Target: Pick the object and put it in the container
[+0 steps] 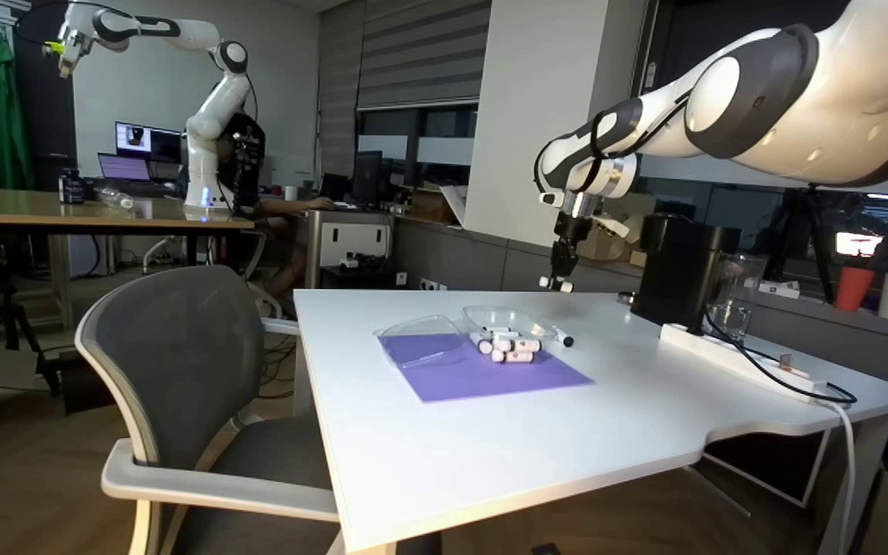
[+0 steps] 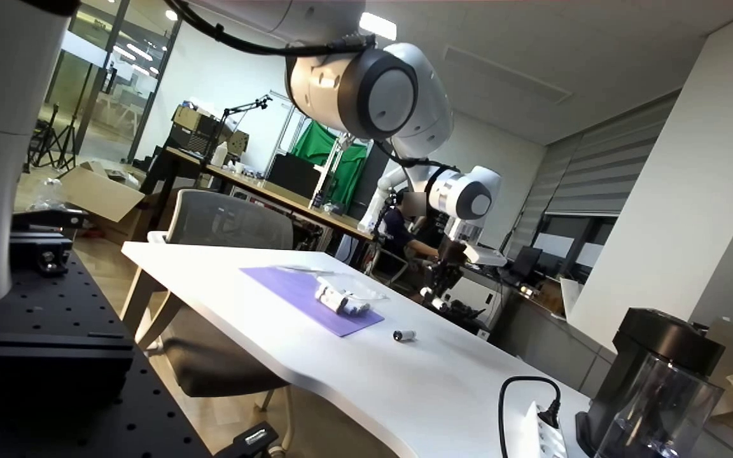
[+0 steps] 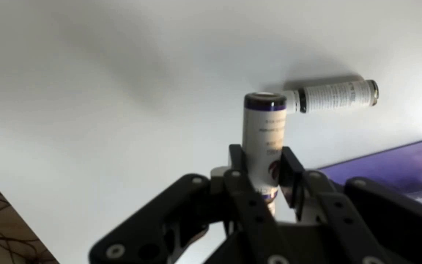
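Observation:
My gripper (image 3: 260, 159) is shut on a small white bottle (image 3: 264, 135) with a dark end and purple bands. In both exterior views the gripper (image 1: 563, 266) (image 2: 441, 277) holds this bottle (image 1: 556, 284) (image 2: 433, 299) sideways above the far part of the table. A similar bottle (image 3: 337, 96) lies on the table under it; it also shows in both exterior views (image 1: 564, 337) (image 2: 404, 335). A clear plastic container (image 1: 482, 311) stands on the purple mat (image 1: 502, 381). Several white bottles (image 1: 517, 345) are piled at it; I cannot tell whether all are inside.
A clear lid (image 1: 421, 341) lies on the mat beside the container. A black machine (image 1: 675, 270) with a clear jug stands at the table's side. A white power strip (image 1: 737, 362) with a black cable lies near it. A chair (image 1: 182, 385) stands against the table.

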